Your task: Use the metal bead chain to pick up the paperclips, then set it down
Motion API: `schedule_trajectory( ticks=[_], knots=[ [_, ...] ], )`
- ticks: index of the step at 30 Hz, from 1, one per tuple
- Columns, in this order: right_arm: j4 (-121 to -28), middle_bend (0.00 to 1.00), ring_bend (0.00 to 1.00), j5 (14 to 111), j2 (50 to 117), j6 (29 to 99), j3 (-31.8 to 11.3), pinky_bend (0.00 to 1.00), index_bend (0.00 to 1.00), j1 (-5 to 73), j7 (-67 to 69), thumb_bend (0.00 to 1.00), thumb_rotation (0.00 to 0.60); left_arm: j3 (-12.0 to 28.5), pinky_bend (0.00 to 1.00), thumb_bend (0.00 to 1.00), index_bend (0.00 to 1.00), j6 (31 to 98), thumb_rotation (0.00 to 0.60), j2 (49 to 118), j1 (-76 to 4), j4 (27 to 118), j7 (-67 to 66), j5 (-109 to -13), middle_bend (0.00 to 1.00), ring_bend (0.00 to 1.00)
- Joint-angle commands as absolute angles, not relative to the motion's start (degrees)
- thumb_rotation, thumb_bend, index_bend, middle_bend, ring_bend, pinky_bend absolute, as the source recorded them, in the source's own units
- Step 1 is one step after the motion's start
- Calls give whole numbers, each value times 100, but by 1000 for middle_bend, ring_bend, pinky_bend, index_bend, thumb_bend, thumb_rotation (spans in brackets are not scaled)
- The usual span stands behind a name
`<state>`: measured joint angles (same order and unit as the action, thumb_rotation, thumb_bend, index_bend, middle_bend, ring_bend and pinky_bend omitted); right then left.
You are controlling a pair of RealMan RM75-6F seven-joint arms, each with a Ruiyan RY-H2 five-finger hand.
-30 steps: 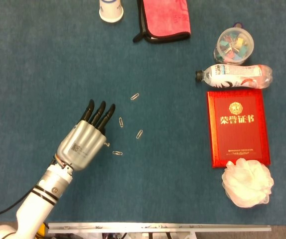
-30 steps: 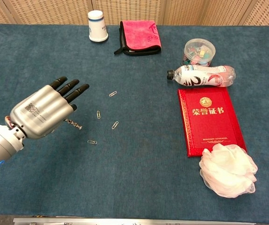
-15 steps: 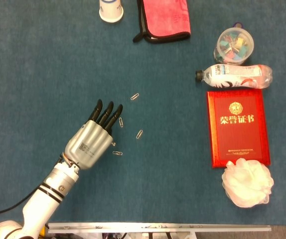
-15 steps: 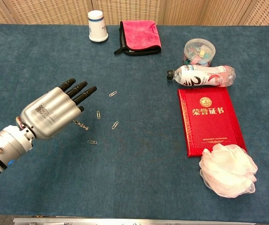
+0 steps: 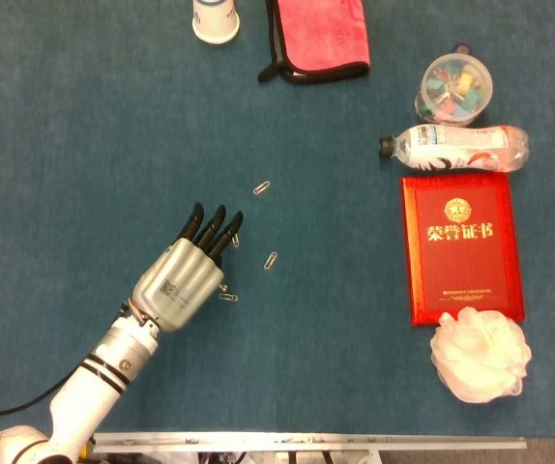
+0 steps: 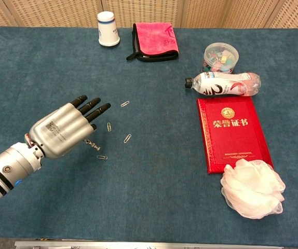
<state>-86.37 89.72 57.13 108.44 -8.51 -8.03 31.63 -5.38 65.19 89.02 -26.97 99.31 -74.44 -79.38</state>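
The left hand (image 6: 66,129) has moved right and slightly toward the robot over the last second, so that it now hangs just above the scattered paperclips on the blue table (image 6: 154,207). Its dark fingers (image 6: 98,110) are stretched out close together, pointing up and to the right, while a short piece of the metal bead chain (image 6: 92,143) hangs from beneath the palm, apparently pinched under the thumb; the grip itself is hidden by the back of the hand. A second ago the chain's end hung well to the left of the nearest paperclip (image 6: 102,156); now it dangles just above and beside it, though whether they touch cannot be told. In the head view the hand (image 5: 183,280) now covers most of a second paperclip (image 6: 109,126), which was clear of the fingertips before. A third paperclip (image 5: 271,260) and a fourth paperclip (image 5: 261,188) lie where they were, to the right of the fingers and apart from them.

The right hand shows in neither view. Unmoved around the table are a white cup (image 6: 108,29), a pink cloth (image 6: 155,40), a clear tub of coloured clips (image 6: 220,56), a plastic bottle (image 6: 224,84) lying on its side, a red certificate folder (image 6: 232,132) and a white bath sponge (image 6: 253,188).
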Motion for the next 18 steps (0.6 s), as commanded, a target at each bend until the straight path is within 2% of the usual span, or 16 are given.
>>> schedule_trajectory(
  ticks=[1, 18],
  knots=[
    [-8598, 362, 321, 9020, 5712, 10897, -834, 450, 366, -824, 3198, 350, 600, -546, 129, 411, 576, 6493, 600, 8937, -2698, 9861, -7420, -7883, 11, 0],
    [-8544, 362, 321, 8964, 5715, 10898, -872, 451, 366, -848, 3327, 350, 600, -661, 128, 412, 576, 6428, 600, 9160, -2671, 9511, -7282, -7690, 11, 0]
  ],
)
